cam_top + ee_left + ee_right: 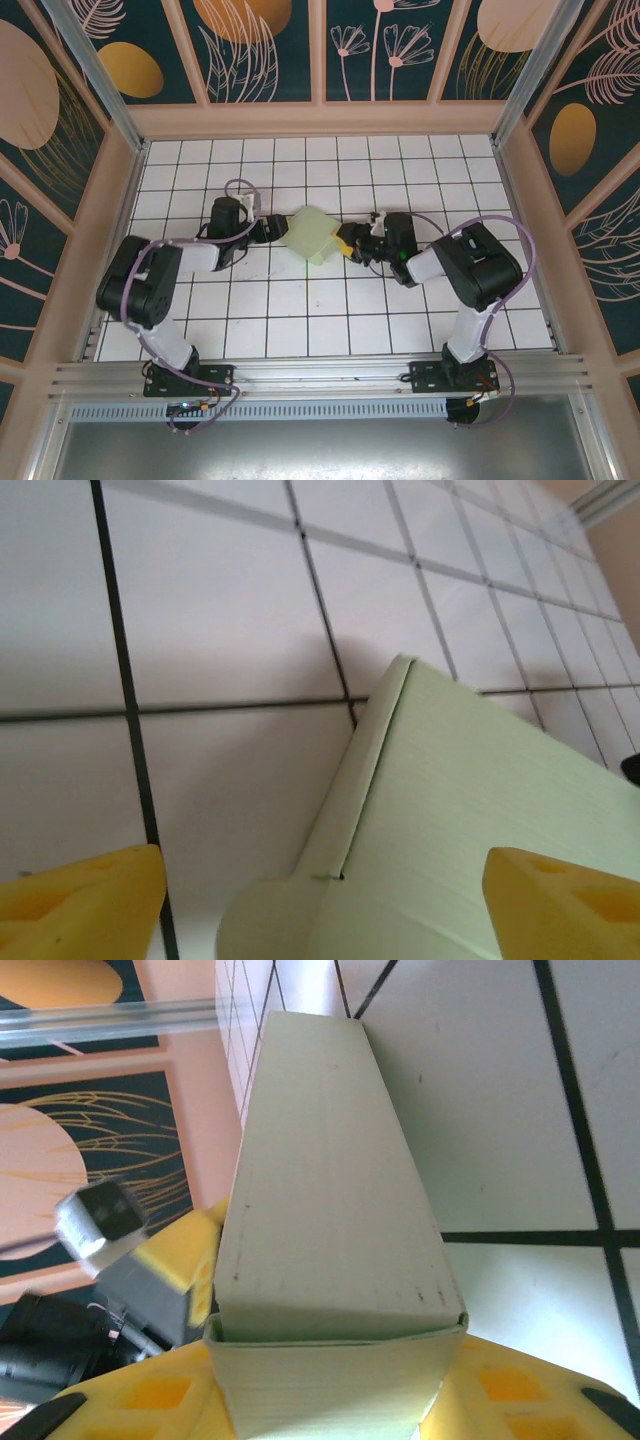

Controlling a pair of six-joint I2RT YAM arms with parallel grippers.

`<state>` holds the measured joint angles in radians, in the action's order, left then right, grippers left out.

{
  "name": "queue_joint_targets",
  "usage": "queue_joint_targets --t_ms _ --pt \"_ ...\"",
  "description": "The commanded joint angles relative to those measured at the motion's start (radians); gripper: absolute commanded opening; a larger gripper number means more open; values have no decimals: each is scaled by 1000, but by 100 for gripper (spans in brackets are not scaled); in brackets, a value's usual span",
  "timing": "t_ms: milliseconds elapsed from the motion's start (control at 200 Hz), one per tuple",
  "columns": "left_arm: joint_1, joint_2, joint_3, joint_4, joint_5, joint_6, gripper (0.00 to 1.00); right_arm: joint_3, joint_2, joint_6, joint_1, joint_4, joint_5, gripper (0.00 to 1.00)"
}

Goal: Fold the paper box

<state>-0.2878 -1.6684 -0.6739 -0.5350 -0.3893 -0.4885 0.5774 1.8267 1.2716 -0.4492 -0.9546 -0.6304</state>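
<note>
Two arms face each other at the middle of the white tiled table (pixel 300 320), the pale green box (pixel 318 235) between them. From above, the box stands folded into shape and tilted, one corner pointing toward the arm bases. The left gripper (pixel 278 231) sits just beside its left side and the right gripper (pixel 350 243) lies against its right side.

In the left wrist view, that gripper's yellow fingers (pixel 85 905) stand wide apart at the bottom corners. The box's flat face, a folded edge and a rounded tab (pixel 270 920) lie between them, nearer the finger at the right of the view. Neither finger visibly presses on the card. Black grid lines cross the tiles behind.

In the right wrist view, the near end of the box sits between two yellow fingers that close in on both its sides. The jaws stand at a middling width and appear to pinch the card. The box stretches away from the camera, its far end over the tiles. A blurred yellow finger of the left gripper shows just beside the box's left face. Whether the box's underside touches the table cannot be made out.
</note>
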Motion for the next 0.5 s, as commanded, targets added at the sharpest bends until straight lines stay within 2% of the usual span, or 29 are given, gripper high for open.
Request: queue_joint_targets --t_ms 0,135,265,395,490 --pt "-12 160 86 -197 153 143 99 -8 -55 7 29 -22 -37 44" --pt "-51 303 181 -321 280 240 99 -2 -96 -27 61 39 -59 43" --pt "-136 342 179 -326 371 381 99 2 -135 -51 93 88 -78 44" --pt "-191 332 191 -398 373 499 99 10 -160 -74 117 128 -104 44" --pt "-259 326 256 -542 391 697 99 2 -170 -74 134 128 -123 44"
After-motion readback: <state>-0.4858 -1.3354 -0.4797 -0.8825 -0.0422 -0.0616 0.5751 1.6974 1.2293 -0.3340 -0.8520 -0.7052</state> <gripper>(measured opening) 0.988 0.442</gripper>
